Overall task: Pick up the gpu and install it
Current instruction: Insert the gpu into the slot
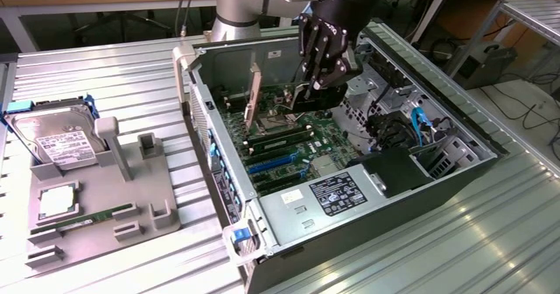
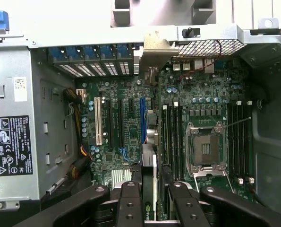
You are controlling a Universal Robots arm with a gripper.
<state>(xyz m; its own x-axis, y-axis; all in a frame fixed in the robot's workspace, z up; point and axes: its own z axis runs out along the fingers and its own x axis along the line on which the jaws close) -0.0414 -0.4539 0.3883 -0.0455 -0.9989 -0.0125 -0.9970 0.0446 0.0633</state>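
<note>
Black multi-finger gripper (image 1: 317, 89) (image 2: 150, 176) is inside the open silver-and-black computer case (image 1: 199, 104), closed narrow on the thin black gpu card with a beige metal bracket (image 2: 151, 135), one finger on each side of it. The gpu stands on edge over the green motherboard (image 1: 289, 149), in line with the blue slot (image 2: 141, 118), bracket end at the case's rear slot openings. Seated or not: can't tell. The case sits on the ribbed metal worktop (image 1: 114, 71). The grey holder tray (image 1: 96, 235) at the exterior view's left carries a silver hard drive with a white label (image 1: 57, 140) and a slim green memory stick (image 1: 88, 216).
</note>
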